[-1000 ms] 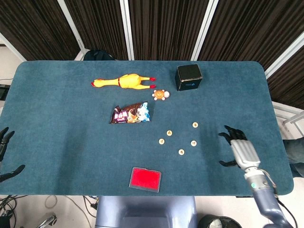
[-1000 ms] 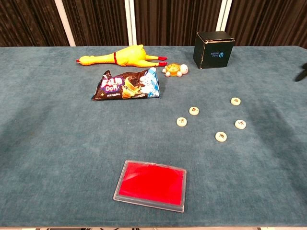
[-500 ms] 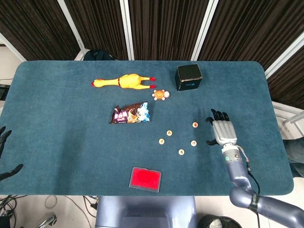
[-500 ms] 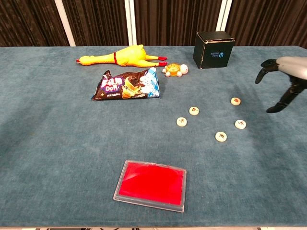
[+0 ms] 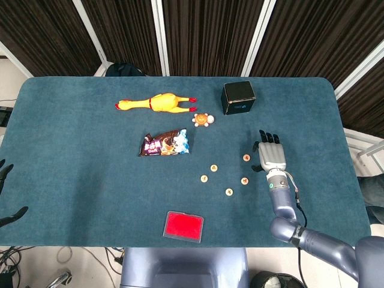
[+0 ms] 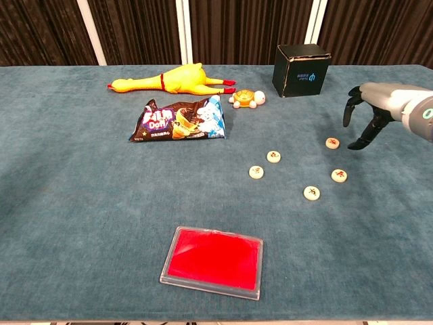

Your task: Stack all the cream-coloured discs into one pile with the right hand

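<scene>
Discs, small, round and cream-coloured (image 6: 273, 156), all lying apart on blue table (image 6: 81, 223); none stacked yet. Right hand (image 6: 371, 112) beside one, fingers apart, holding nothing.

Right hand (image 5: 271, 155) hovers above table (image 5: 72, 180), palm down, fingers spread and apart, empty; forearm runs back toward table's near right edge. Left hand (image 5: 5, 195) at table's near left edge, only dark fingertips showing, apart, holding nothing.
</scene>
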Available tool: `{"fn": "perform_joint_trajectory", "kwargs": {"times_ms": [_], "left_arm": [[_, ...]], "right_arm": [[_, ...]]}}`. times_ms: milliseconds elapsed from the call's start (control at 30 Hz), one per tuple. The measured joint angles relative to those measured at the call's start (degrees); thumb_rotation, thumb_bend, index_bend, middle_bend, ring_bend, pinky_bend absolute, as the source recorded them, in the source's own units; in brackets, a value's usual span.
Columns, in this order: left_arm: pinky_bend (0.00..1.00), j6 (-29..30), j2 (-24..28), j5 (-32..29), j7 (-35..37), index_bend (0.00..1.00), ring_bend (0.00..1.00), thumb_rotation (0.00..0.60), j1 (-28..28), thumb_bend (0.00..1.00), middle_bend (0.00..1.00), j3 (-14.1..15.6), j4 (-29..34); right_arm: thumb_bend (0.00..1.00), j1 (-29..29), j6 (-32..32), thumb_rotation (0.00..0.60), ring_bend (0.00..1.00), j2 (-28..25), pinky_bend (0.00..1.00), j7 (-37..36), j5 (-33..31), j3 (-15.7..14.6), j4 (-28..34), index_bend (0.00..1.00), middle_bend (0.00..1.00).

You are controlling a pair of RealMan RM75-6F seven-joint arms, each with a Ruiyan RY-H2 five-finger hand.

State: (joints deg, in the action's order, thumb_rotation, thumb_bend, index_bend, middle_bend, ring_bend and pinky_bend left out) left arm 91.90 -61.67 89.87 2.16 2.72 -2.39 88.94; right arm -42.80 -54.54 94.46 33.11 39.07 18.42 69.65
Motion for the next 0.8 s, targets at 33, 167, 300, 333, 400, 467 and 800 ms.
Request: {"fn": "perform_joint_trajectory", "kwargs": {"times_ms": [33,167,300,333,400,467,800], "left_arm": [[0.03,0.0,0.0,0.0,0.0,0.11,0.0,0.6,0.0,0.1,0.0,0.0,0.0],[0.03,-0.1,0.1,-0.1,0.1,0.11,0.0,0.6,0.0,0.1,0.0,0.0,0.0],[0.03,-0.2,0.1,-0.2,0.2,0.11,0.0,0.6,0.0,0.1,0.0,-0.1,0.0],[0.03,-0.2,0.1,-0.2,0.2,0.11,0.0,0.6,0.0,0.1,0.0,-0.1,0.0],[0.03,-0.2,0.2,-0.3,0.3,0.11,0.0,0.6,0.0,0.1,0.0,-0.1,0.0],[0.03,-0.3,0.2,-0.4,0.3,0.11,0.0,0.6,0.0,0.1,0.0,-0.1,0.0],[0.03,-0.4,0.2,-0.6,0.5,0.11,0.0,0.6,0.0,0.1,0.0,-0.2,-0.1]], "right_arm": [[0.29,-0.3,0.0,0.6,0.0,0.3,0.0,0.1,-0.2,0.1,-0.4,0.46,0.0],[0.31,-1.5,0.0,0.6,0.0,1.6,0.0,0.8,-1.5,0.5,-2.0,0.46,0.0],[0.31,-2.5,0.2,0.6,0.0,3.0,0.0,1.4,-2.4,0.8,-3.8,0.46,0.0],[0.31,-2.7,0.3,0.6,0.0,3.4,0.0,1.4,-2.6,0.8,-4.3,0.46,0.0],[0.31,-3.0,0.4,0.6,0.0,3.9,0.0,1.6,-3.0,0.8,-5.0,0.46,0.0],[0.31,-3.3,0.6,0.6,0.0,4.4,0.0,1.8,-3.3,0.8,-5.8,0.46,0.0],[0.32,-4.0,1.8,0.6,0.0,7.0,0.0,2.2,-4.5,0.1,-9.7,0.46,0.0]]}}
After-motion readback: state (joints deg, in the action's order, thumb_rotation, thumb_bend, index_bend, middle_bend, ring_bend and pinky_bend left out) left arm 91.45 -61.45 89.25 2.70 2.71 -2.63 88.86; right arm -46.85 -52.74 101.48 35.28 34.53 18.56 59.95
